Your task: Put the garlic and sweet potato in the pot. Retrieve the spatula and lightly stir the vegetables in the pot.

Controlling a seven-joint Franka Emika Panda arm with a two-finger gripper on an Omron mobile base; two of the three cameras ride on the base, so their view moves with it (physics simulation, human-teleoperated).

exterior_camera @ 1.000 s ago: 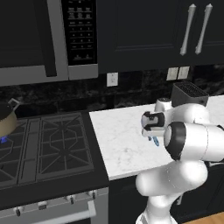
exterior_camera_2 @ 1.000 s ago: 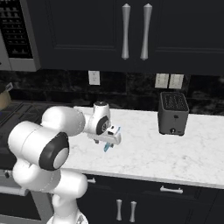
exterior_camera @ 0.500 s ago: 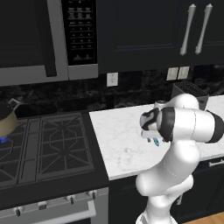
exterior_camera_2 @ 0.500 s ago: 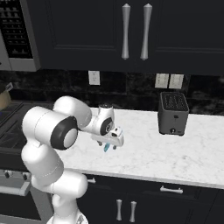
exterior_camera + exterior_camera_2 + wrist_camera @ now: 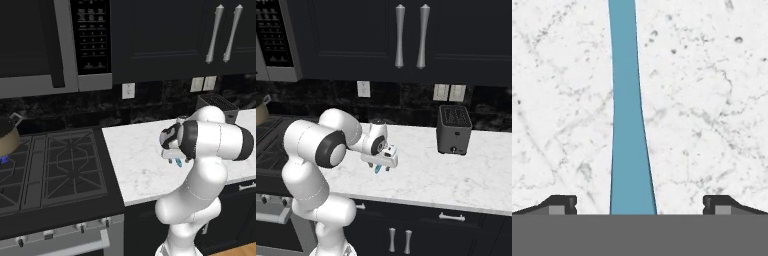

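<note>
The fingers (image 5: 637,204) stand wide open, pointed down at the white marble counter (image 5: 712,100), with nothing gripped. In the hand view the two dark tips sit far apart at the bottom, and the spatula (image 5: 628,115) runs as a long blue strip up the middle between them, lying flat on the counter. The strip is broader near the tips and narrows toward the top. It touches neither tip; clear marble shows on both sides of it.

From the left base view the fingers (image 5: 176,160) hang low over the counter (image 5: 135,160), just right of the stove (image 5: 50,175), and a small blue bit of the spatula (image 5: 178,162) peeks out beneath the hand. In the right base view the fingers (image 5: 382,167) hover over the near-left part of the counter (image 5: 456,175), with the spatula (image 5: 377,170) showing just under them.

The pot (image 5: 6,141) sits on the far left of the stove, well apart from the arm; a grey handle sticks up from its rim. A dark toaster (image 5: 454,129) stands at the back of the counter, to the right of the arm.
</note>
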